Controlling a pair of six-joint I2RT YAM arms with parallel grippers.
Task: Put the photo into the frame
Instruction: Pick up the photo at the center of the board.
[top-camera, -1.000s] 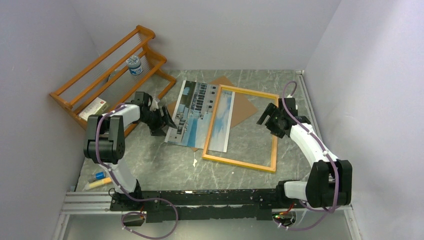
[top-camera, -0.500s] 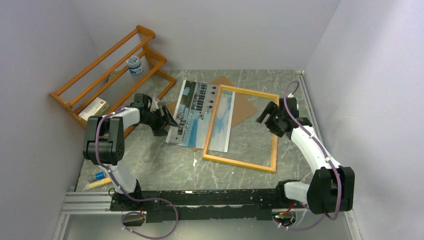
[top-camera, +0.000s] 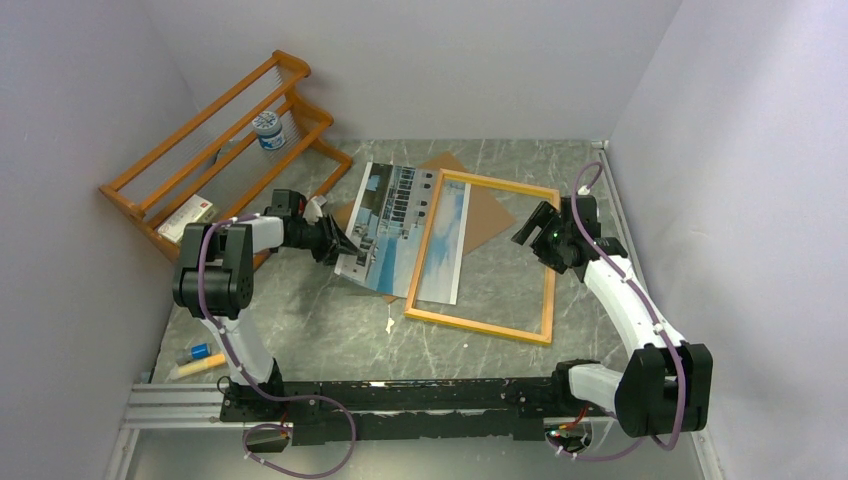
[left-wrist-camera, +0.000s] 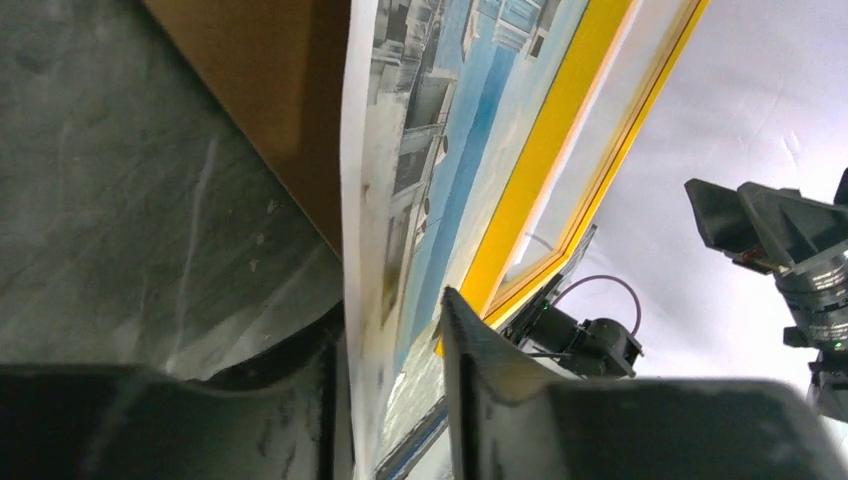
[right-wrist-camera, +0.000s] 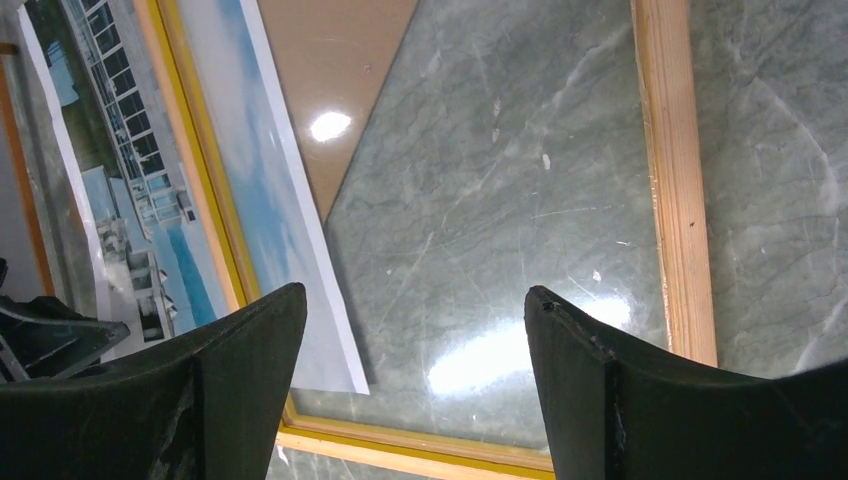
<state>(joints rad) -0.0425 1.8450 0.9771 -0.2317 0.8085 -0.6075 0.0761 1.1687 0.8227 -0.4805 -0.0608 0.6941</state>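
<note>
Left fingers (left-wrist-camera: 490, 380) now narrower astride the photo (top-camera: 385, 225)'s left edge, grip unclear; right fingers (right-wrist-camera: 250, 370) wide over the frame (top-camera: 480, 328).

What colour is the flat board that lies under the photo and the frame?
Brown. The board shows best in the left wrist view.

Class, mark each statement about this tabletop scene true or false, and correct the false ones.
1. The fingers of the left gripper flank an edge of the photo. True.
2. The right gripper grips the frame. False: it hovers open above it, empty.
3. The photo lies wholly inside the frame. False: much of it sticks out past the frame's left rail.
4. A brown panel lies beneath the frame. True.
</note>
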